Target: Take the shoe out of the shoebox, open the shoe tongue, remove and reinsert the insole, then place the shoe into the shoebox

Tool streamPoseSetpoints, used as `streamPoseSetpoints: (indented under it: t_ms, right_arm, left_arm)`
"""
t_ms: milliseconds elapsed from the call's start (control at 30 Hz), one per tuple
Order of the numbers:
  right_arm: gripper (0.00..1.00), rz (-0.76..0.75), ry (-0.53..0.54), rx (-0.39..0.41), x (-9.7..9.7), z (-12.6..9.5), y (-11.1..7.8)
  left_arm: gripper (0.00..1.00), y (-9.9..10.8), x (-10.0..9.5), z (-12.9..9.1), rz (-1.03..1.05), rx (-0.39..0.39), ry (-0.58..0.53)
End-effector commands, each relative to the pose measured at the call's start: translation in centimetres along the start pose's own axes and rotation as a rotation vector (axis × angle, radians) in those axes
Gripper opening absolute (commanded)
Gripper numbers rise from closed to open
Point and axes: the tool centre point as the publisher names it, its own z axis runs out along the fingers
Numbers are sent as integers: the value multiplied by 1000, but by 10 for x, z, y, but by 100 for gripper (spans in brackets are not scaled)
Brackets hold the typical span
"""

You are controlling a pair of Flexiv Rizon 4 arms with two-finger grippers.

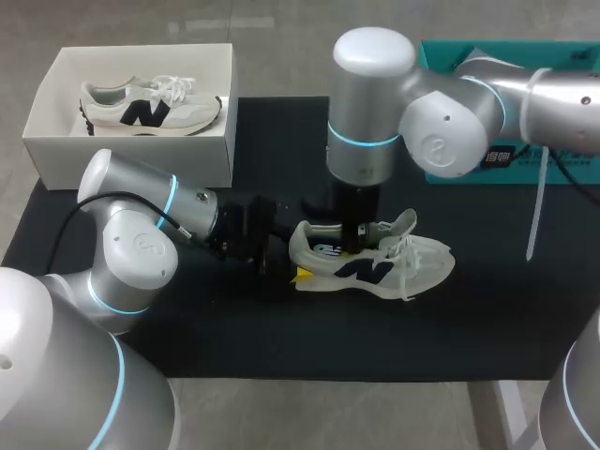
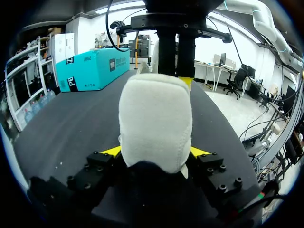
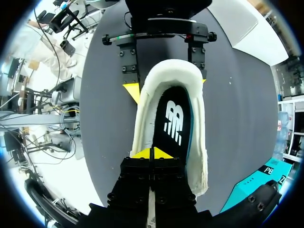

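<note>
- While the shoe (image 1: 375,270) lies on its sole in the middle of the black surface (image 1: 281,328), out of the box, I log it as the working piece. Its toe points to my right and its heel to my left.
- Left pincer (image 2: 156,152): closed on the shoe's heel, one yellow tip against each side. I read this as a brace, so the shoe cannot slide or tip while the other arm works inside it.
- Right pincer (image 3: 152,153): comes straight down into the shoe's mouth with its tips pressed together over the dark insole (image 3: 173,123). I cannot tell whether an edge of the insole is pinched between them.
- Tongue (image 1: 405,223): a pale flap that I take for it stands up and forward of the opening, which would leave room for the right arm.
- Step, as I judge it: insole work, with the return to the box not yet done.
- Shoebox (image 1: 141,159): white and open, at the far left corner, well apart from the shoe. A second shoe (image 1: 150,105) lies on its side in it.
- Teal box (image 2: 92,69): at the far right edge of the surface, not involved.
</note>
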Motion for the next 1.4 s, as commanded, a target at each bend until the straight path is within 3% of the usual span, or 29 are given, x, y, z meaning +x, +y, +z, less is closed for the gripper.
streamPoseSetpoints:
  t_ms: [33, 433, 767, 1400]
  right_arm:
    - [0, 11, -25, -2, -6, -4, -8]
    - [0, -4, -55, -23, -29, 5, -5]
    - [30, -4, -43, -29, -35, 14, -5]
    - [38, 42, -80, -67, -38, 29, -6]
  left_arm:
    - [0, -1, 0, 0, -1, -3, 0]
    - [0, -1, 0, 0, -1, -3, 0]
    - [0, -1, 0, 0, -1, -3, 0]
    - [0, -1, 0, 0, -1, -3, 0]
